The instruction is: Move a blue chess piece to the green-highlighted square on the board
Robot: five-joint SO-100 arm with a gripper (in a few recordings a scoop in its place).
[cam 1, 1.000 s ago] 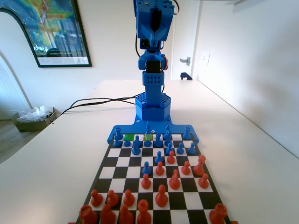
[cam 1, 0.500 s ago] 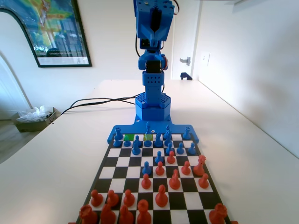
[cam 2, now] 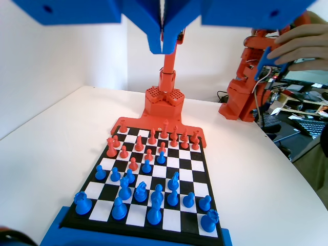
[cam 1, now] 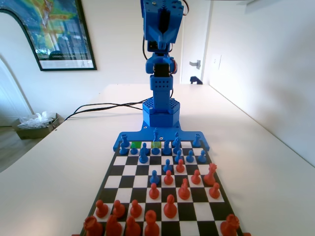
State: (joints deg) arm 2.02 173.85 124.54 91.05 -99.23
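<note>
Nothing moved yet: jaws pressed together high above, tall slender blue plastic piece [cam 1: 156,134] beside saturated green-highlighted square [cam 1: 137,145], untouched

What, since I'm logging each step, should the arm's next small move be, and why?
Probably open the blue two-finger hand and begin lowering it toward the tall, slender blue plastic piece. The hand hangs high above the black-and-white chequered board, jaws shut on nothing, and the piece is not on the saturated green square.
</note>
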